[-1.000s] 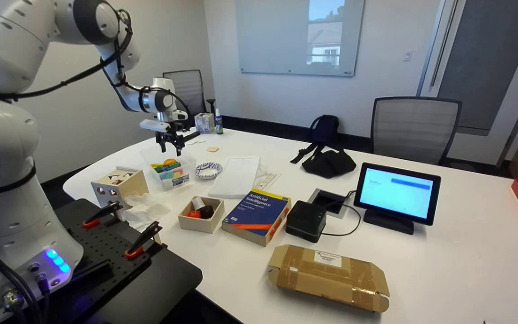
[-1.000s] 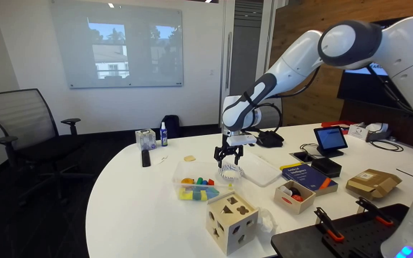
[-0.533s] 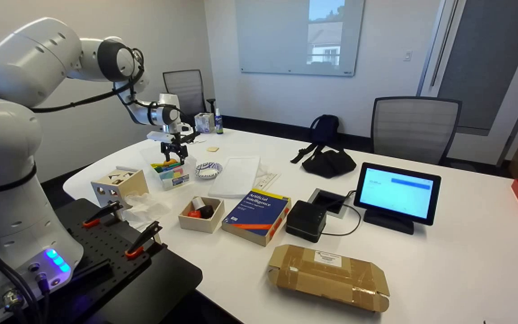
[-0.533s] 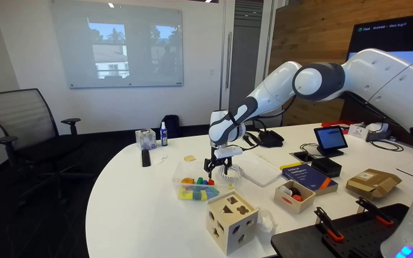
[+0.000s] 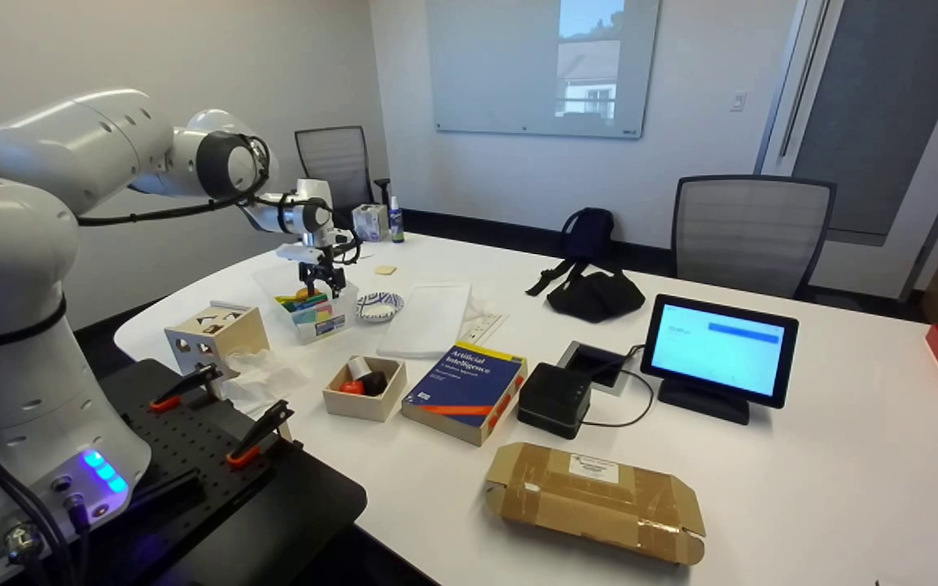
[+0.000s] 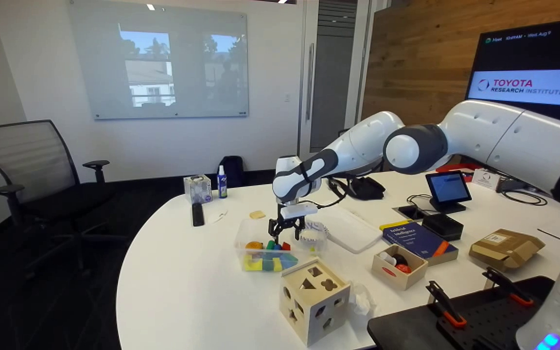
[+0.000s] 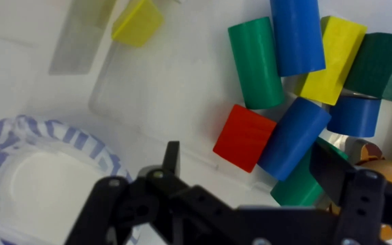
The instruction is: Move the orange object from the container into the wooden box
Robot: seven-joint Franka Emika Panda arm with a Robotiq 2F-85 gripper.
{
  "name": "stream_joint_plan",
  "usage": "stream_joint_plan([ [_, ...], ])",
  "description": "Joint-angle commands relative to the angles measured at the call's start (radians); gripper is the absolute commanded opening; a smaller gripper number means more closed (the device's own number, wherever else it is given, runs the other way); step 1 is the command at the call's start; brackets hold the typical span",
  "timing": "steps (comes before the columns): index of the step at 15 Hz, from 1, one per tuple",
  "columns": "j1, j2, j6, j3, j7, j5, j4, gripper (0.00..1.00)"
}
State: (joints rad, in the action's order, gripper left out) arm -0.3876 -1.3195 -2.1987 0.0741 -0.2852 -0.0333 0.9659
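The container, a clear plastic tub [image 6: 248,231], stands on the table with several coloured blocks in it; it also shows in an exterior view [image 5: 337,313]. An orange-red block [image 7: 244,138] lies in the tub against a blue cylinder; it also shows in an exterior view [image 6: 286,246]. A rounder orange-yellow thing [image 6: 253,246] lies farther left in the tub. My gripper [image 7: 245,149] is open over the tub, its fingers on either side of the block, not touching it. Both exterior views show the gripper [image 5: 323,286] [image 6: 286,236] low over the tub. The wooden box [image 5: 355,405] holds red, black and white items.
A patterned plate [image 5: 379,307] stands right beside the tub. A wooden shape-sorter cube [image 6: 314,301] stands close to the tub's near side. A white lid [image 5: 428,321] and a blue book [image 5: 469,387] lie around the wooden box.
The gripper has come down to the tub, moving left in one exterior view and slightly right in another. It stays open. Tub and plate have shifted very slightly.
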Motion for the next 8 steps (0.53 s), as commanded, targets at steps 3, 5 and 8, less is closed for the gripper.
stream_joint_plan([
  [3, -0.028, -0.169, 0.167, -0.033, -0.061, -0.008, -0.301, 0.51],
  [5, -0.031, -0.183, 0.175, -0.042, -0.067, -0.005, -0.319, 0.35],
  [8, -0.031, -0.151, 0.145, -0.042, -0.073, 0.000, -0.258, 0.12],
])
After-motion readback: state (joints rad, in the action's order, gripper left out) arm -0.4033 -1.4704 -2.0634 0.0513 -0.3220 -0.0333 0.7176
